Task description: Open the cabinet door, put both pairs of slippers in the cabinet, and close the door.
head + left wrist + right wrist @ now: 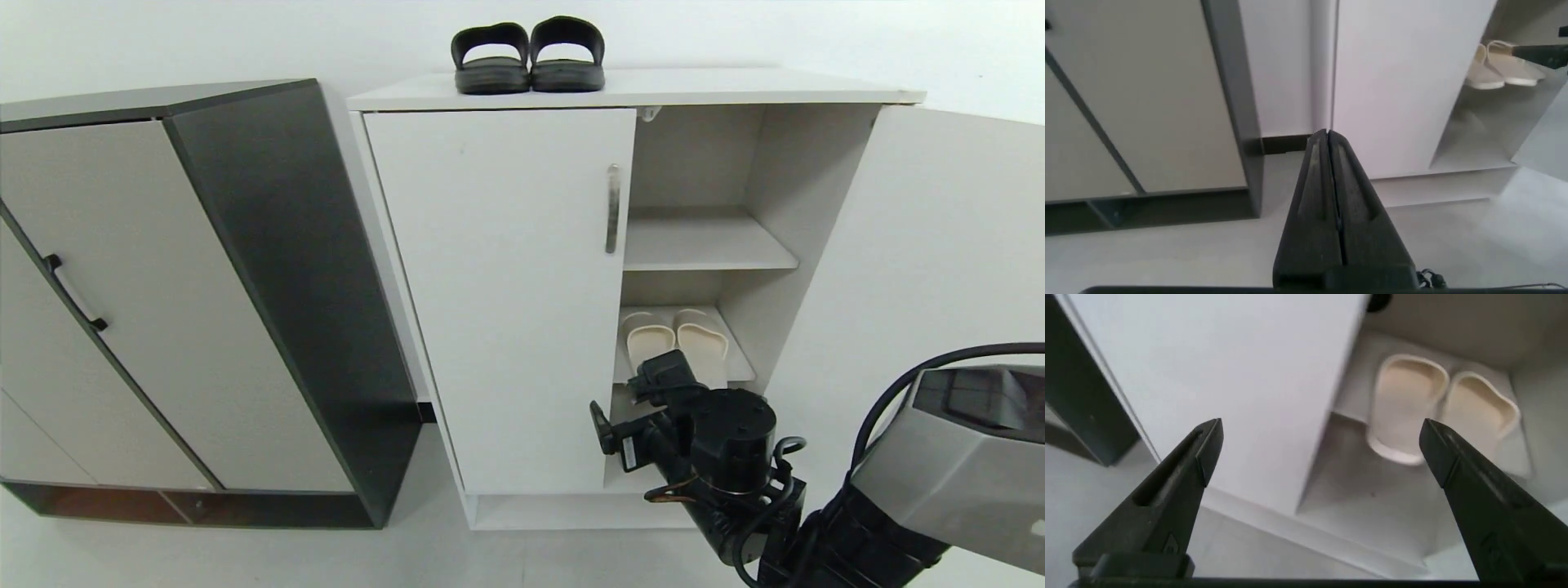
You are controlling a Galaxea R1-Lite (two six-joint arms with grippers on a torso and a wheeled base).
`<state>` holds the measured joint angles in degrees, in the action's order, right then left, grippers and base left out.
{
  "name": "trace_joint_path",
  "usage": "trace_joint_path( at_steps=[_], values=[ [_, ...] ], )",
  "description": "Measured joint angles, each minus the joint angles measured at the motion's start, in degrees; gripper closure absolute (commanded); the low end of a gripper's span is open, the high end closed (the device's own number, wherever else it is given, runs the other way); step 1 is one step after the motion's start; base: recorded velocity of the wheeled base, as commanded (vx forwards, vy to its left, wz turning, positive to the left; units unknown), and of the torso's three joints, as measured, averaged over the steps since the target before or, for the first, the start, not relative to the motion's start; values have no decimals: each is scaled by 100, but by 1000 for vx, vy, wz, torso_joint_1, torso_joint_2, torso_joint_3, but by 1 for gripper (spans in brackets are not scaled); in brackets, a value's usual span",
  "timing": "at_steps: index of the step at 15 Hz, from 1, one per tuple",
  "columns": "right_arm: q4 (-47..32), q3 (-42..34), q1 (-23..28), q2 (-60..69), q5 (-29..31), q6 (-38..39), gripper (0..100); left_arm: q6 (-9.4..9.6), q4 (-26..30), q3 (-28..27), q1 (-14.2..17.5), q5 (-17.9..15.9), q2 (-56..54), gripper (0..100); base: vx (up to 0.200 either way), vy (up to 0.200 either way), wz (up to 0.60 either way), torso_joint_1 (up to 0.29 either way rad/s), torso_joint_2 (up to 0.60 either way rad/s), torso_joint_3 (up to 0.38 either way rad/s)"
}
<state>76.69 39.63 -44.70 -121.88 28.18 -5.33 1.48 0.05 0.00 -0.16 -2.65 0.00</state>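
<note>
I see a white cabinet (735,86) of smooth, matte board with square edges. Its right door (939,245) stands swung open; its left door (498,310) is shut and carries a slim, upright metal bar handle (612,208). A pair of black slippers (522,75), rubbery with broad arched straps, sits side by side on the cabinet's top. A pair of cream slippers (653,339), soft and rounded, lies on the lower shelf inside the open half, beneath a bare upper shelf (702,245). My right gripper (1321,433) hangs before that opening, its black tapered fingers spread wide, holding nothing. My left gripper (1328,139) is pressed closed and empty, low over the pale floor (245,555). A grey cabinet (163,286) with dark sides stands to the left.
</note>
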Motion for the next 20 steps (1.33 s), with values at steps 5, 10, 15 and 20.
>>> trace_joint_path(
  at_steps=[5,10,15,20],
  values=[
    [99,-17,44,-26,0,-55,0,-2,5,0,-2,2,0,100,0,160,0,5,1,2],
    [227,-11,44,-100,-44,-55,0,-6,2,0,0,0,0,100,0,0,0,0,0,0],
    [230,-11,35,-149,-90,-55,0,-9,5,0,0,2,2,100,0,0,0,0,0,0],
    [290,-9,22,-155,-126,-46,0,-9,2,0,0,0,7,100,0,0,0,6,-129,-193]
  ],
)
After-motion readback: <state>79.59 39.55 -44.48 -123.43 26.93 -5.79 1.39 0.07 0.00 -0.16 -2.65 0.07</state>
